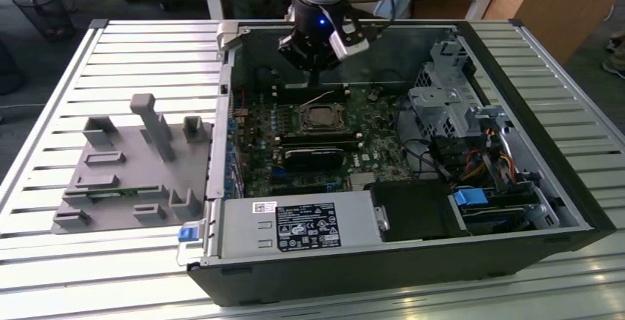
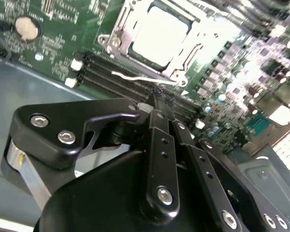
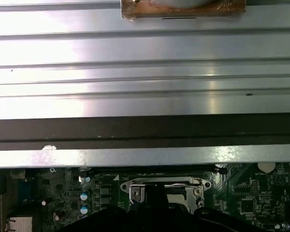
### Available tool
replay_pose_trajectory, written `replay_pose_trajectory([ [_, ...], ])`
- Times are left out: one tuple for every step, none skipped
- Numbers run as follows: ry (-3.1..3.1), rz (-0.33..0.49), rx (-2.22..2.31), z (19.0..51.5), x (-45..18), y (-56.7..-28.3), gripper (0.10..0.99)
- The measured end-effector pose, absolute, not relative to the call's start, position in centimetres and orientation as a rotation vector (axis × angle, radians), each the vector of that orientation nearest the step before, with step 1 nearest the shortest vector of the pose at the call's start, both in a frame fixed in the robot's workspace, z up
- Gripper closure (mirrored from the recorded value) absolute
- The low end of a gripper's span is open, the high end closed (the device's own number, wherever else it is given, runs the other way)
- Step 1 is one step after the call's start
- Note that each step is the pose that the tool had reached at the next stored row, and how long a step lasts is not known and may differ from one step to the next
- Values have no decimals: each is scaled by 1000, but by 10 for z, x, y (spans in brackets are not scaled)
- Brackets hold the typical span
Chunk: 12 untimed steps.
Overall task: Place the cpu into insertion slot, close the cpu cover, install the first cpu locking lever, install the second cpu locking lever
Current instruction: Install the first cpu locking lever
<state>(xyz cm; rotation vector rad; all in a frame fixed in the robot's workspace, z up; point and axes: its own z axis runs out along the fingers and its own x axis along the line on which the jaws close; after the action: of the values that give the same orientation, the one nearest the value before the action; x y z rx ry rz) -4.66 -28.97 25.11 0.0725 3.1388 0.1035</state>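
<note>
The cpu (image 2: 159, 34) lies flat in the insertion slot (image 1: 320, 118) on the green motherboard, its silver top showing through the window of the cpu cover (image 2: 120, 37). The cover is folded down over it. A thin wire locking lever (image 2: 135, 77) sticks up from the socket's edge beside the long black card slots. My gripper (image 2: 159, 98) hangs just off that edge with its black fingers shut together, the tips close to the lever's end and nothing seen between them. In the exterior view the gripper (image 1: 314, 84) stands over the far side of the socket. The first wrist view shows the socket (image 3: 164, 189) beyond the case wall.
The open computer case (image 1: 528, 115) rests on a slatted metal table (image 1: 58, 276). Inside are a power supply (image 1: 293, 225), a drive cage with cables (image 1: 444, 108) and black memory modules (image 1: 315, 144). A grey fixture block (image 1: 127, 166) stands at the exterior view's left.
</note>
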Motion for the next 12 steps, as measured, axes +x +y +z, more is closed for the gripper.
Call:
replay_pose_trajectory([
  [3138,120,72,251,-47,-290,965],
  [3137,126,71,251,-47,-291,965],
  [3136,130,71,250,-47,-292,965],
  [3134,136,70,250,-47,-293,965],
  [3133,142,69,250,-47,-294,965],
  [3131,146,67,249,-47,-294,965],
  [3128,146,65,248,-47,-294,965],
  [3127,146,63,248,-47,-294,965],
  [3127,146,62,247,-46,-294,965],
  [3127,146,62,246,-46,-294,965],
  [3127,146,62,245,-46,-294,965],
  [3127,146,62,244,-46,-294,965],
])
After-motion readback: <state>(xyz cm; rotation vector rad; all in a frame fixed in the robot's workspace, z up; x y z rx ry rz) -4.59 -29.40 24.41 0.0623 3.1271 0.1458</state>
